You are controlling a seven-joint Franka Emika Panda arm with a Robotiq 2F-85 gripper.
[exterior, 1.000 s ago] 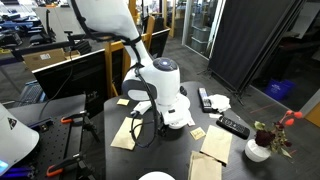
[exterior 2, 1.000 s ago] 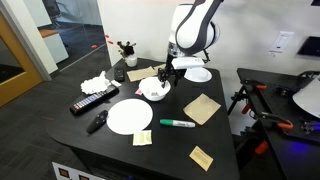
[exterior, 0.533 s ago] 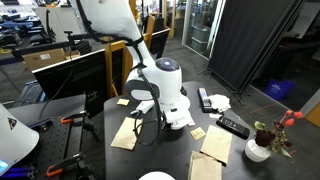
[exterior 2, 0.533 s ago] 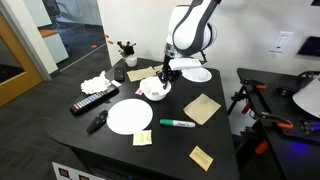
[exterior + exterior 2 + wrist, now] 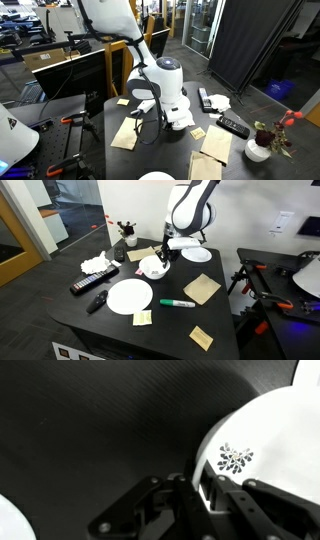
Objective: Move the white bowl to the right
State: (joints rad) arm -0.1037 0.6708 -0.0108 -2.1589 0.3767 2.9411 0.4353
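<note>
The white bowl stands near the middle of the black table; the wrist view shows its inside with a dark flower-like mark near the rim. My gripper reaches down onto the bowl's edge nearest the arm. In the wrist view the gripper is shut, with the bowl's thin white rim pinched between its two black fingers. The bowl still rests on the table. The arm's white body hides the bowl in an exterior view.
A flat white plate lies in front of the bowl and a plain white dish behind it. A green marker, brown napkins, remotes, crumpled tissue and a vase with red flowers surround them.
The jaws have closed onto the bowl's rim. The arm and the bowl have barely moved.
</note>
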